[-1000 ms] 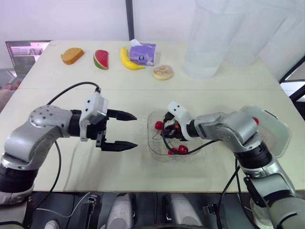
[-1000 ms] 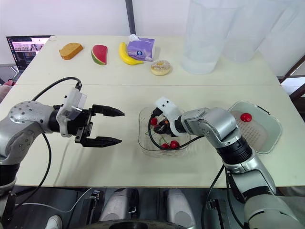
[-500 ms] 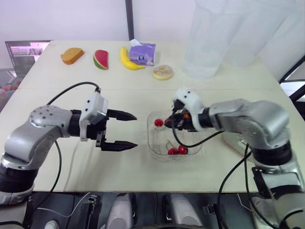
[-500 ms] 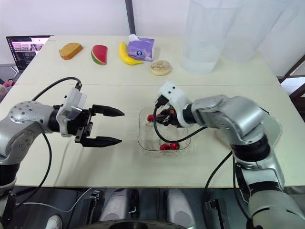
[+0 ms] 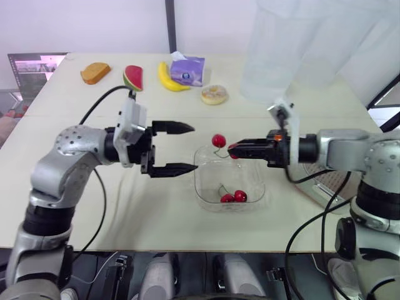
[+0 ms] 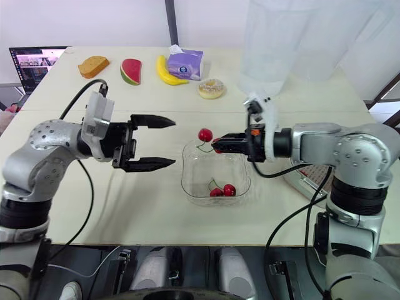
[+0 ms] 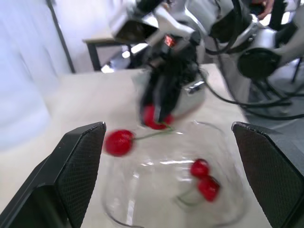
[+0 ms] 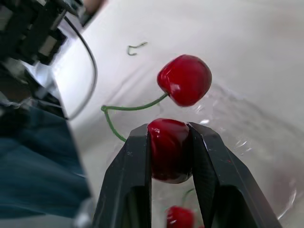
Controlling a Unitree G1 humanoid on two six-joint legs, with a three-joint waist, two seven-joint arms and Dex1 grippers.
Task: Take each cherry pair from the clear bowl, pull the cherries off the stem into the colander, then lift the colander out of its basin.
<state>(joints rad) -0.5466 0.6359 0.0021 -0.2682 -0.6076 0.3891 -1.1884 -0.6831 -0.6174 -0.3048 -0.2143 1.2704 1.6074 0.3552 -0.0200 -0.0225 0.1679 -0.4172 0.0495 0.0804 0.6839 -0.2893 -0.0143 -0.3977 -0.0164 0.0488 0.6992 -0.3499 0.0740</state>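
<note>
- Pale table [image 5: 156, 212] fills the scene, with a row of things well beyond both claws at its far edge: a bread slice [image 5: 95, 72], a watermelon slice [image 5: 132, 77], a banana [image 5: 170, 78], a tissue pack [image 5: 187, 69] and a donut [image 5: 214, 94].
- Right gripper [image 6: 215, 145] is clenched on one cherry [image 8: 168, 149] of a pair, and hangs above the far rim of the clear bowl [image 6: 187, 181].
- A thin green stem [image 8: 133, 108] curves out from the held fruit to the second cherry [image 6: 205, 135], which hangs free just past the fingertips, on the side toward the other claw.
- Left gripper [image 6: 174, 141] points at the right one from across the bowl, fingers spread wide and grasping nothing; the free cherry sits between the two claws, clear of this one.
- Below the right claw, another cherry pair [image 6: 223, 190] lies on the bowl's floor.
- A bare stem [image 8: 137, 46] lies on the table beyond the free cherry.
</note>
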